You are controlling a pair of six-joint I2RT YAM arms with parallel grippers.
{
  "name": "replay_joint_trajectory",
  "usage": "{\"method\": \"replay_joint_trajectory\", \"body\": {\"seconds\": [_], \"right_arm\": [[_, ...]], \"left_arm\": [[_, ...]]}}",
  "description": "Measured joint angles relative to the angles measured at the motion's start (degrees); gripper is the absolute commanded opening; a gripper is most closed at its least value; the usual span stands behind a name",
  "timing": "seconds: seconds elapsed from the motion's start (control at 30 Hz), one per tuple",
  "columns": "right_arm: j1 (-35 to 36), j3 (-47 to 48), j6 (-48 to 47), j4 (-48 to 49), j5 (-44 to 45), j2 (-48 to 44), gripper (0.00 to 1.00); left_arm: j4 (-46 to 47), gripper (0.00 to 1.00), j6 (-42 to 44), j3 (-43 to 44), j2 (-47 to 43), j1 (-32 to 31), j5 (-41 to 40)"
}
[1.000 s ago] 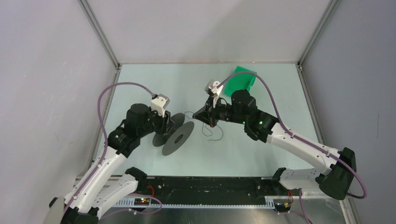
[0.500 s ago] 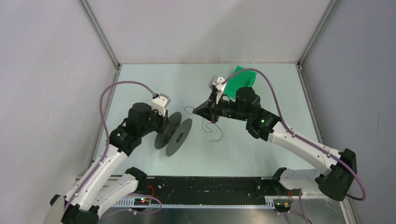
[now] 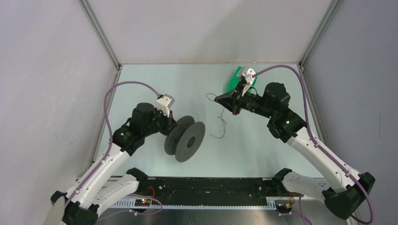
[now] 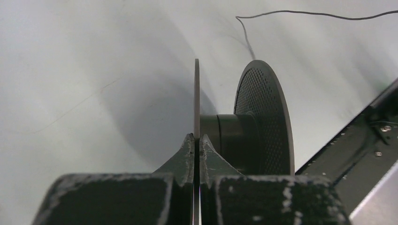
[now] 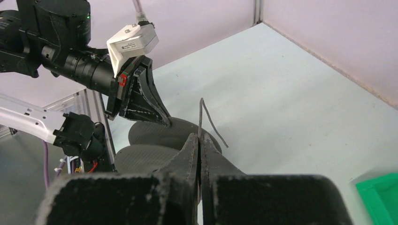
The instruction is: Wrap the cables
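Black plastic reel (image 3: 187, 140) stands on edge because your left gripper (image 4: 197, 140) is clenched on the rim of its thinner flange. That holds the hub roughly level, and it likely leaves the groove between the flanges open for winding.

Your right gripper (image 5: 199, 140) is raised above the table (image 3: 155, 84), near the green bin (image 3: 233, 79). Its fingers are pressed tight on the cable (image 3: 223, 125), probably to lift the wire clear and draw out the slack.

In the right wrist view a short stub of wire pokes up past the fingertips, then bends sharply back down to the right. From the grip, the long run drops toward the near edge in a loose wave, so its long axis lies roughly far to near. It sits between your two arms and well right of the reel. The free tail curls back toward the reel and ends on the table.

From the left wrist camera the wire crosses above the reel and dips behind the perforated flange, and you cannot tell from these views whether it touches the hub
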Motion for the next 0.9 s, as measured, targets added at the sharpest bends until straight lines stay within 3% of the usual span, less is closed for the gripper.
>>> {"method": "replay_joint_trajectory", "body": {"seconds": [0.67,0.9], "right_arm": [[0.5,-4.8,3.2,3.2,-4.1,1.0,0.0],[5.4,-5.9,4.2,9.2,-5.2,3.7,0.0]], "left_arm": [[5.8,0.29,-1.4,-0.1,0.3,-2.3,1.4],[5.9,0.41,-0.1,-0.1,-2.2,-2.3,-1.1]]}}
